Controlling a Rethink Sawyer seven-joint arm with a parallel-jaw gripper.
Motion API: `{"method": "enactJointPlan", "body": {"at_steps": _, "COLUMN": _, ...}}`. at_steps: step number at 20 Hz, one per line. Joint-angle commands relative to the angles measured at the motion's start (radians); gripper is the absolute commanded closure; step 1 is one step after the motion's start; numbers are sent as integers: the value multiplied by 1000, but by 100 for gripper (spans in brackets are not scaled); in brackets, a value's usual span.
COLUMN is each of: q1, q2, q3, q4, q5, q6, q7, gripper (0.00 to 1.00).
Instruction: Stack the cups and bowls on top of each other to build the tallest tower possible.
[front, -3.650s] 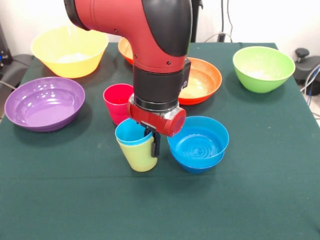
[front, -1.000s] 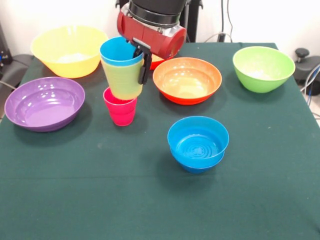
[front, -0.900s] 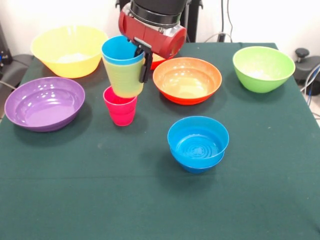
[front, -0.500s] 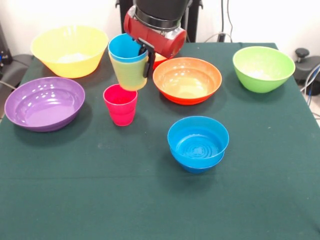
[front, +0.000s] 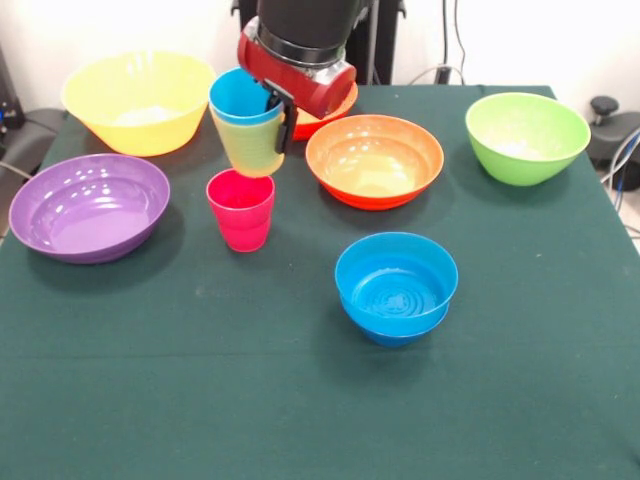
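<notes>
My gripper (front: 278, 118) is shut on the rim of a light blue cup (front: 240, 98) nested inside a translucent yellow cup (front: 249, 145). It holds the pair in the air, just above and behind the red-pink cup (front: 241, 209), which stands upright on the green table. Two small blue bowls (front: 396, 288), nested one in the other, sit at the centre right, well apart from the gripper.
A large yellow bowl (front: 139, 100) is at the back left and a purple bowl (front: 88, 205) at the left. An orange bowl (front: 375, 160) sits right of the gripper, a second orange bowl (front: 322, 117) behind it. A lime green bowl (front: 526, 136) is at the back right.
The gripper lifted the blue-in-yellow cup pair off the table beside the blue bowls and carried it back and left. In the last half second it shifted slightly left, over the red-pink cup.
</notes>
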Motion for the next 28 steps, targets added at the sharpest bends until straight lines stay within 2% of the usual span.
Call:
{"method": "enactJointPlan", "body": {"at_steps": 1, "q1": -10, "q2": 49, "q3": 62, "q4": 32, "q5": -27, "q6": -58, "q7": 124, "gripper": 100}}
{"method": "enactJointPlan", "body": {"at_steps": 13, "q1": -22, "q2": 66, "q3": 76, "q4": 15, "q5": -21, "q6": -95, "q7": 121, "gripper": 100}}
{"method": "enactJointPlan", "body": {"at_steps": 18, "q1": -30, "q2": 86, "q3": 87, "q4": 16, "q5": -20, "q6": -151, "q7": 124, "gripper": 100}}
{"method": "enactJointPlan", "body": {"at_steps": 28, "q1": -37, "q2": 99, "q3": 95, "q4": 20, "q5": -15, "q6": -191, "q7": 116, "gripper": 100}}
